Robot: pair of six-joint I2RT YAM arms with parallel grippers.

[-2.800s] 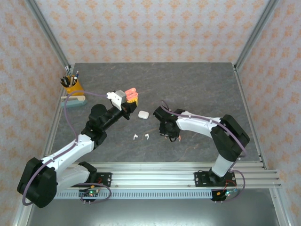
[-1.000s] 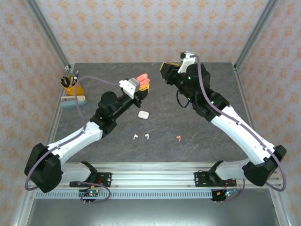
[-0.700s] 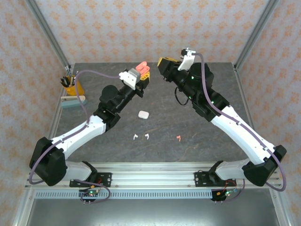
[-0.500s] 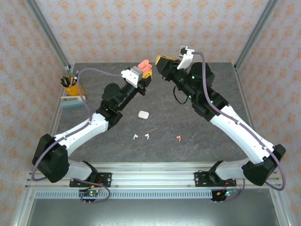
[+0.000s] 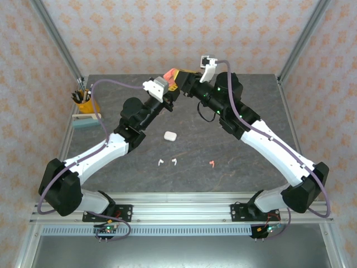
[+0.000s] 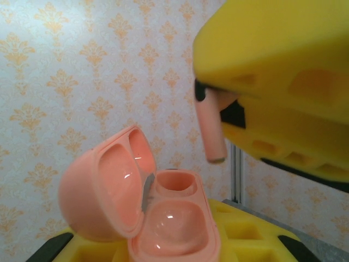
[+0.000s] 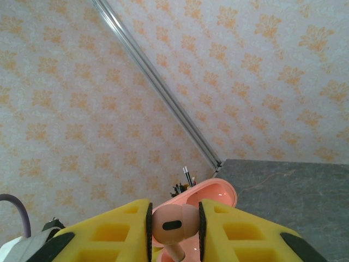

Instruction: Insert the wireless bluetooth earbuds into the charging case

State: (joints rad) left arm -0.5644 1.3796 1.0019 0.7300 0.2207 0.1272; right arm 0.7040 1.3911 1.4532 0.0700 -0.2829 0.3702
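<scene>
The right gripper (image 7: pixel 173 217) is clenched on a pink bud (image 6: pixel 211 131), stem hanging down. Just below its tip and a little aside, the left gripper (image 5: pixel 169 85) clasps the open pink case (image 6: pixel 174 224), both wells empty. Best to centre the stem over the nearer well, keep it plumb, descend slowly, and release only once seated. Another pink bud (image 5: pixel 212 163) lies on the table (image 5: pixel 251 111) far beneath.

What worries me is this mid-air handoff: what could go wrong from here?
1. The pink earbud looks offset from the sockets of the pink case; its stem could strike the rim.
2. Both are held above the table, the earbud pinched between the right fingers; a slip could drop it.
</scene>
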